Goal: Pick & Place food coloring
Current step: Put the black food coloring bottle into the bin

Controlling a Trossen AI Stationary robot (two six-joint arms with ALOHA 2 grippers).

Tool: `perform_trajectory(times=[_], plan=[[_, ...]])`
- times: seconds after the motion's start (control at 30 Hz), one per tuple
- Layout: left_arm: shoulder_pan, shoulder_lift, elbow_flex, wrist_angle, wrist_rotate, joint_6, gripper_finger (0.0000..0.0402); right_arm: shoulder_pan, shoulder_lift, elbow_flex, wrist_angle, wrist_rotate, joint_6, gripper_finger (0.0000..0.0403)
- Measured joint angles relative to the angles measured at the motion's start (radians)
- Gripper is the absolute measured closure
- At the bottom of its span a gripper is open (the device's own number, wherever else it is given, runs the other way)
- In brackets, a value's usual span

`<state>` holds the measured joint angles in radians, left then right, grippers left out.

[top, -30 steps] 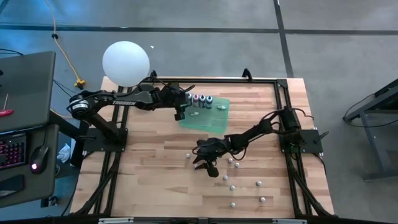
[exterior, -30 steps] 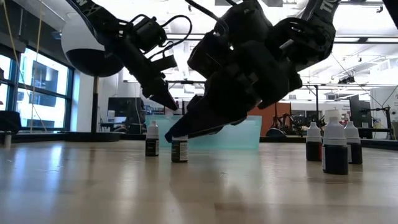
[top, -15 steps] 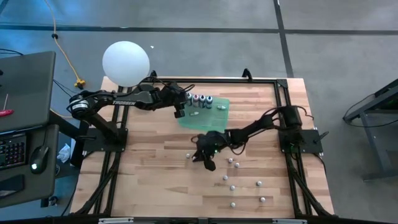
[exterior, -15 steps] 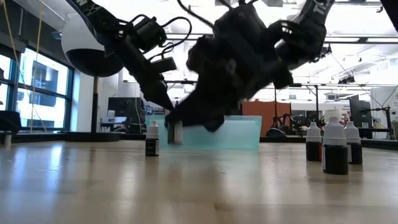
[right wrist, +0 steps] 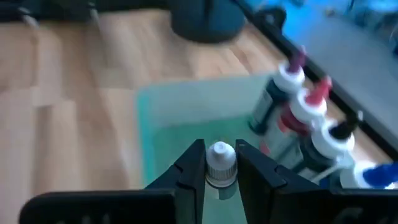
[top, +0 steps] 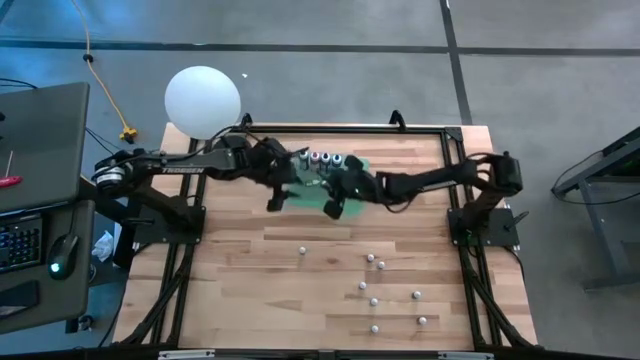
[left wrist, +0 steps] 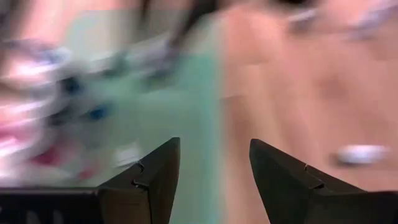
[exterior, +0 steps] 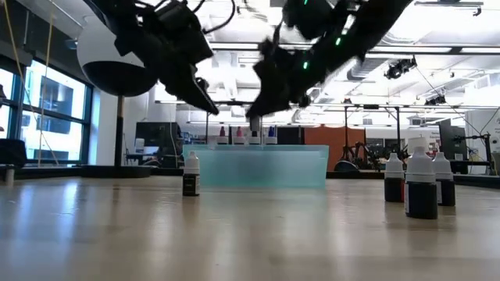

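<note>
The green tray (top: 352, 178) (exterior: 258, 165) lies at the table's far middle, with greyish coloured-top bottles (top: 325, 159) (right wrist: 298, 99) standing along its far side. Several small whitish bottles (top: 374, 300) stand on the near right of the table, one alone (top: 303, 250) (exterior: 191, 175) farther left. My right gripper (top: 333, 207) (exterior: 255, 117) (right wrist: 221, 168) hangs over the tray, just left of its middle, shut on a small white-capped bottle (right wrist: 221, 157). My left gripper (top: 273, 202) (left wrist: 214, 168) is open, in the air over the tray's left part. My right gripper pinches the small bottle between its two fingers (right wrist: 193, 165), just below the white cap (right wrist: 221, 152). The fingers slant down from the table's right side. The bottle is lifted clear above the tray (right wrist: 186, 106), roughly upright; its lower body is hidden between the fingers.
A large white globe (top: 203, 101) stands off the table's far left corner. A black frame (top: 440, 130) runs around the tabletop. Bare wood lies on the near left (top: 240, 290). The two grippers are close together over the tray's left part.
My right gripper shut on a small bottle standing near the table's middle, lifted it clear and carried it up and toward the far edge, over the tray. My left gripper moved from over the tray's left side toward its near side.
</note>
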<state>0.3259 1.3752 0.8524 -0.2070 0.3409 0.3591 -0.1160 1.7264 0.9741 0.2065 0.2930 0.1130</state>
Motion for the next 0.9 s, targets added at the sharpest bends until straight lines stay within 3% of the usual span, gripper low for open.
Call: perform_trajectory(times=[0.1,0.17,0.33,0.6,0.9], plan=[[-0.046,0.0,0.0,-0.028,0.13,-0.023,0.0211,-0.064,0.059,0.0,-0.001,-0.038,0.025,0.0341],[-0.089,0.011,0.0,-0.036,0.141,-0.024,0.0211,-0.094,0.091,-0.001,0.002,-0.066,0.033,0.0336],[-0.205,0.028,0.0,-0.03,0.088,-0.019,0.0211,-0.129,0.142,-0.001,0.025,-0.093,0.04,0.0334],[-0.335,0.08,-0.002,0.01,-0.108,-0.077,0.0211,-0.148,0.19,0.001,0.025,-0.123,0.067,0.0321],[-0.39,0.147,0.003,0.055,-0.085,-0.11,0.0211,-0.147,0.19,0.001,0.023,-0.128,0.062,0.0282]])
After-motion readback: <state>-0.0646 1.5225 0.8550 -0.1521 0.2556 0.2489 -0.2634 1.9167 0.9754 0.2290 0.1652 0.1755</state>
